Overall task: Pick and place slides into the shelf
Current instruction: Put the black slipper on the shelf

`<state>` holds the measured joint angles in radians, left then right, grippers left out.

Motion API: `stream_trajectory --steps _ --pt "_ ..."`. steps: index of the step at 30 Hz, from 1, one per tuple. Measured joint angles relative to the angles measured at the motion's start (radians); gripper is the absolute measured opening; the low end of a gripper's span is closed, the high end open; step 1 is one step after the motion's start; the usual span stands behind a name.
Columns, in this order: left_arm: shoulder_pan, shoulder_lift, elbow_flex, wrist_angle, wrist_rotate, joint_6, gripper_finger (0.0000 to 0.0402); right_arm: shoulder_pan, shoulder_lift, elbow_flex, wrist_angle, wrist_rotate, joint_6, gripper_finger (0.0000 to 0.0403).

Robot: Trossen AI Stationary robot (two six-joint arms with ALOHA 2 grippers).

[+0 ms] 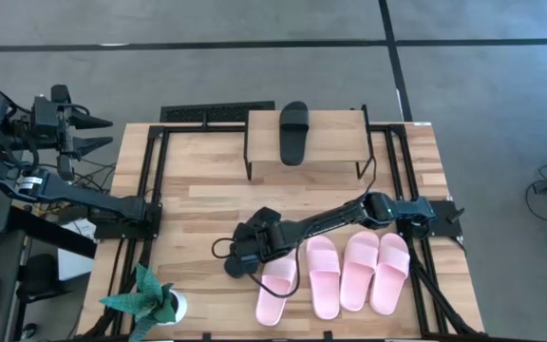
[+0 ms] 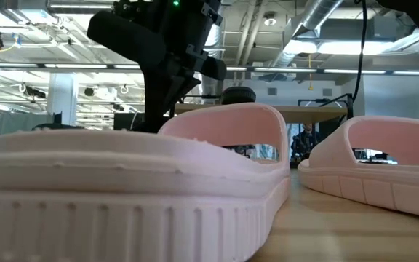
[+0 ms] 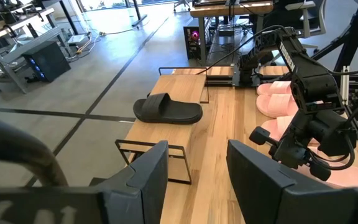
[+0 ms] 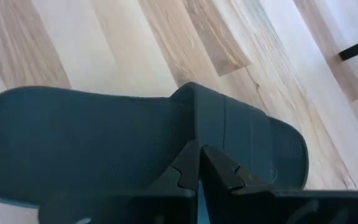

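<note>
On the tabletop (image 1: 207,204) beside four pink slides (image 1: 340,274) lies a black slide, the right gripper (image 4: 199,163) shut and empty above it. Another black slide (image 1: 293,131) lies on the shelf (image 1: 340,147). Off-table, the left gripper (image 3: 197,171) hangs spread, empty.

Bright, even daylight; blurred foreground in low view.

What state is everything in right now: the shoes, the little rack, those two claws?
Shelf: carries one slide.
Shelf slide: lying flat on top.
Other black slide: lying on the table.
Pink slides: four, flat on the table, side by side.
Right fingers: shut, empty, above the other black slide.
Left fingers: open, empty, beside the table.
Plant: upright.
</note>
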<state>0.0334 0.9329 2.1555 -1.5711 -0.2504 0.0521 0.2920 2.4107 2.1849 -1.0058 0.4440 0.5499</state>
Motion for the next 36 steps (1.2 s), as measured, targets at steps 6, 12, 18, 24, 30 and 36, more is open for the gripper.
stream_trajectory --steps 6,12,18,24,30,36 --pt "0.0 0.0 0.0 0.0 0.0 -0.001 0.0153 0.002 0.0 0.0 0.01 -0.01 0.0 0.0019" --pt "0.0 0.0 0.0 0.0 0.0 -0.001 0.0153 0.002 0.0 0.001 0.014 -0.009 0.024 0.0074" --pt "0.0 0.0 0.0 0.0 0.0 0.0 0.0153 0.002 0.0 0.001 0.013 -0.009 0.037 0.0113" --pt "0.0 0.0 0.0 0.0 0.0 0.0 0.0153 0.002 -0.001 -0.013 0.025 -0.009 0.037 0.0148" --pt "0.0 0.0 0.0 0.0 0.0 0.001 0.0153 0.002 -0.001 -0.071 0.058 -0.051 0.062 0.0185" --pt "0.0 0.0 0.0 0.0 0.0 0.002 0.0153 0.0 -0.002 -0.076 -0.017 -0.012 0.17 0.0196"
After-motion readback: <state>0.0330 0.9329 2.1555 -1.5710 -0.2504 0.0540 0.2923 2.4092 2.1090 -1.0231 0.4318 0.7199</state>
